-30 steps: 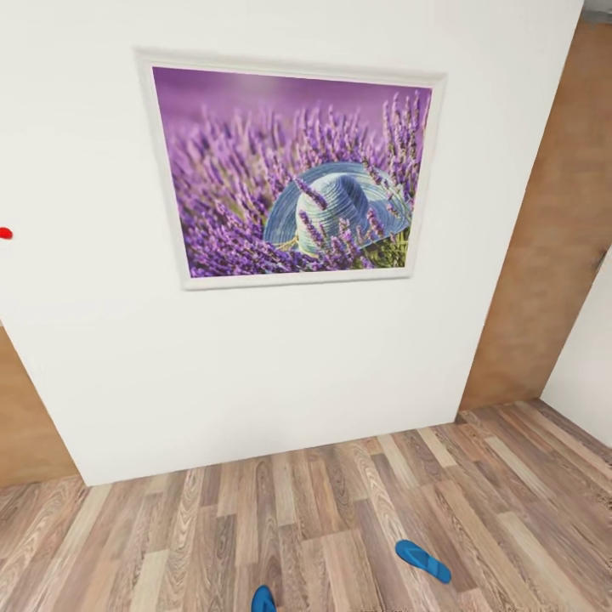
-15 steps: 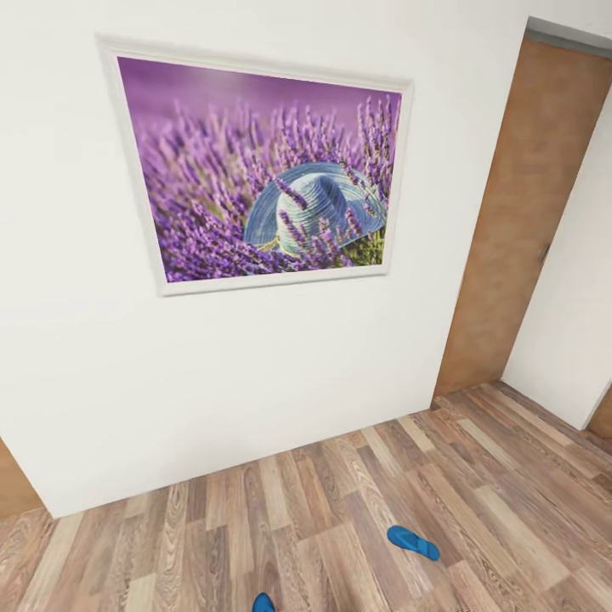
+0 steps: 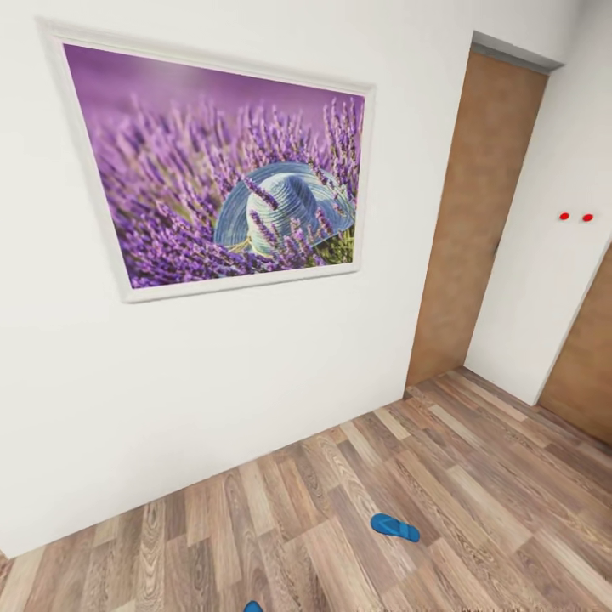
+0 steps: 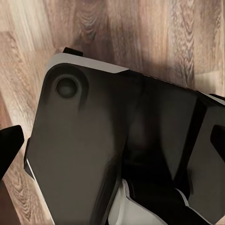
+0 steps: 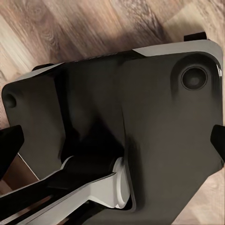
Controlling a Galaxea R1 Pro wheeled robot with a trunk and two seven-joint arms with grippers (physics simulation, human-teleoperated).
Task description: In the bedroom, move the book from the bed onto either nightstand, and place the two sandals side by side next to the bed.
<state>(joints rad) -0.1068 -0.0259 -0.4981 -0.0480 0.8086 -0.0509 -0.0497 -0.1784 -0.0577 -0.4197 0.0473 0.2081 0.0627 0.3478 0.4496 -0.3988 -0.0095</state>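
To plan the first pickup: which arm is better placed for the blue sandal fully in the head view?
Probably the right: that sandal lies on the floor right of the view's centre. Both wrist views look down on the robot's base.

One bright blue sandal (image 3: 394, 527) lies flat on the brown wood-plank floor (image 3: 476, 476), sole down, its thin thong strap facing up, well clear of the white wall. The second sandal (image 3: 252, 607) is cut by the head view's lower edge, with just a blue tip showing; the two lie well apart, not side by side.
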